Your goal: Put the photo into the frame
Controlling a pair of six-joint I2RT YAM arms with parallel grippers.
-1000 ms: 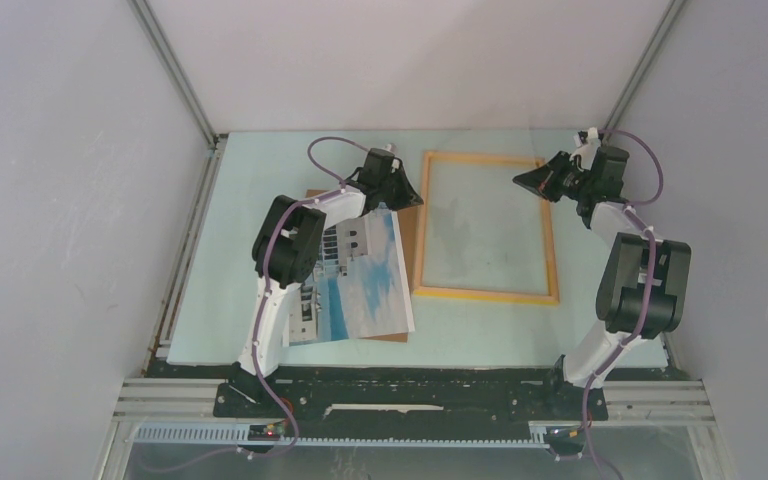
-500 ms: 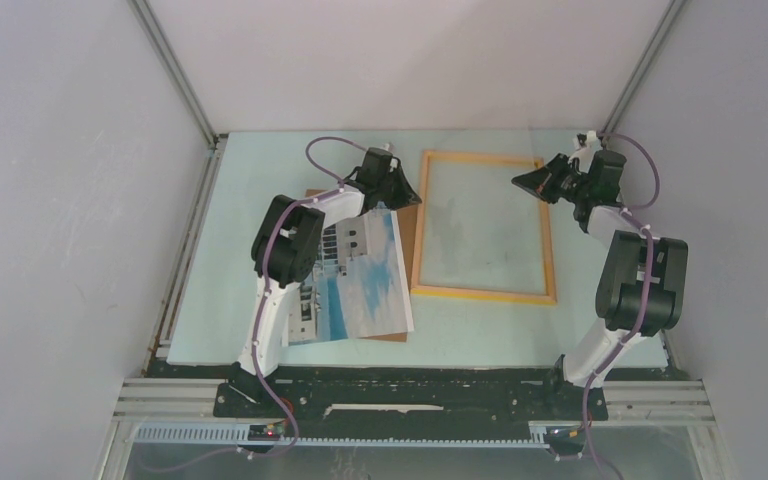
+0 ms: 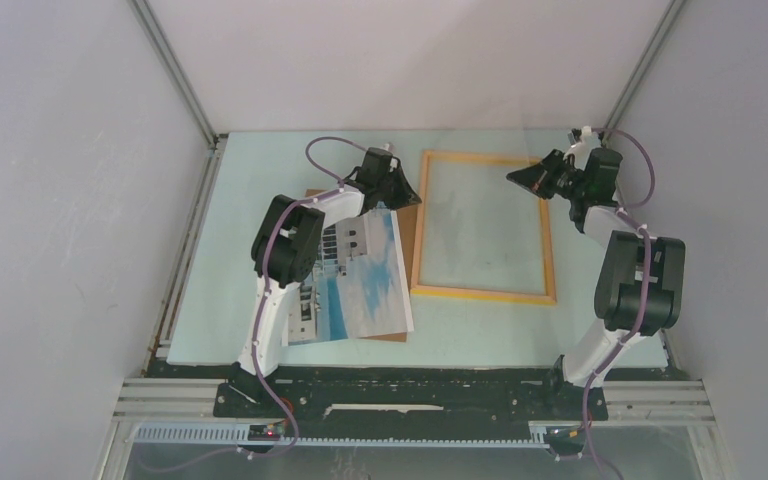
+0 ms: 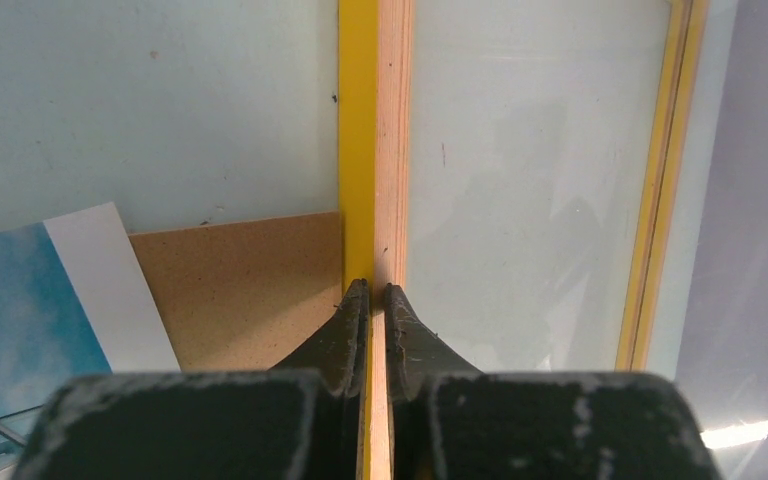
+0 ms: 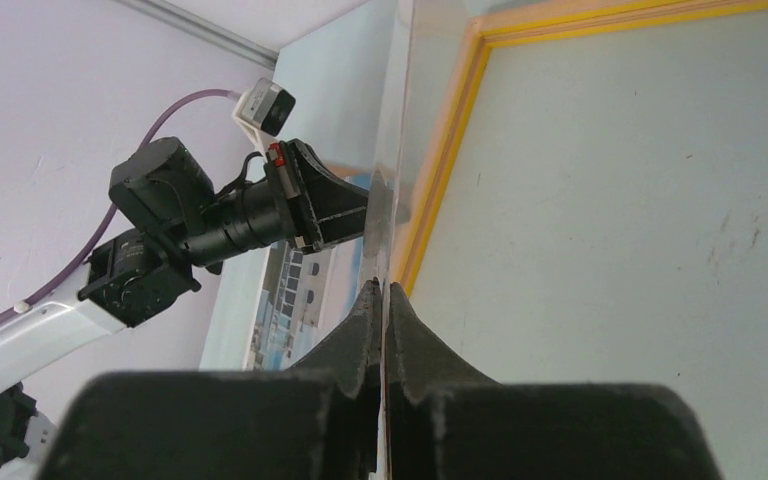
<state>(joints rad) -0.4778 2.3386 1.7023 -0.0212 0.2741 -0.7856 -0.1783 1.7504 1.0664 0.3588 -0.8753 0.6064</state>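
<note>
On the pale green table (image 3: 240, 250) a thin yellow wooden picture frame (image 3: 480, 294) lies flat. Just left of it, a flat brown board (image 3: 408, 218) carries the paper photo of a white building and blue sky (image 3: 365, 290). The left gripper (image 4: 377, 290) presses on the frame's left side, and the right gripper (image 5: 382, 290) pinches the edge of a clear see-through sheet (image 5: 385, 215) tipped up over the frame.

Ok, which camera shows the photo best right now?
Top external: most of the photo shows, partly under the left arm. Left wrist catches one corner; right wrist just a sliver.
</note>
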